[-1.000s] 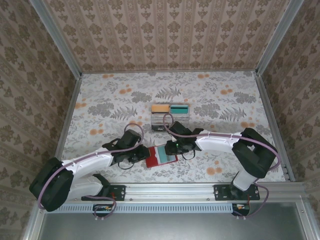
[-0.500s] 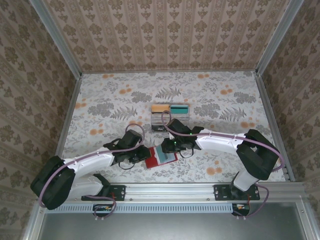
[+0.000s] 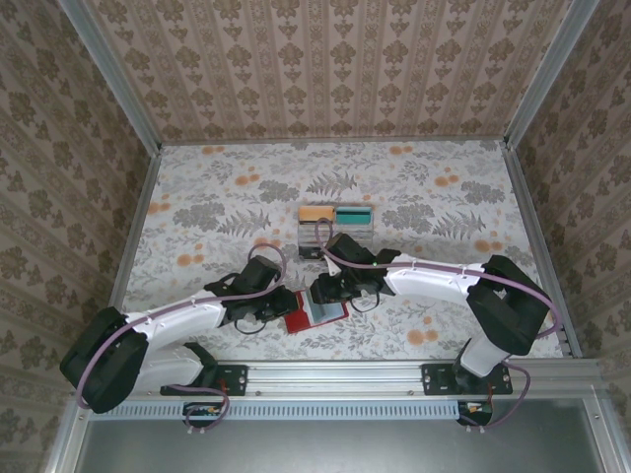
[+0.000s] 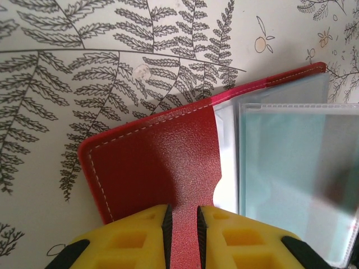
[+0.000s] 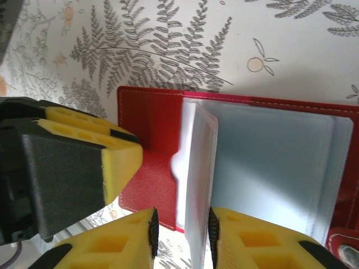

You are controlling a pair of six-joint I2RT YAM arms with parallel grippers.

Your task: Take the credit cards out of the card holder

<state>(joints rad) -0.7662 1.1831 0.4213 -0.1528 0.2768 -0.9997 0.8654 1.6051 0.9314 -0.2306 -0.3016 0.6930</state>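
left jaws are part open over the holder [image 4: 146,168] cover; right jaws straddle its clear sleeve [image 5: 201,162], grip unclear from here.

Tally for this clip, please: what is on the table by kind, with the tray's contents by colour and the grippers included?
Red card holder: 1
Clear compartment tray: 1
Orange item in tray: 1
Teal item in tray: 1
Grippers: 2 (left gripper, right gripper)
Total: 6

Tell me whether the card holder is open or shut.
Open. The card holder lies spread flat, its clear sleeves exposed, one leaf lifted upright.
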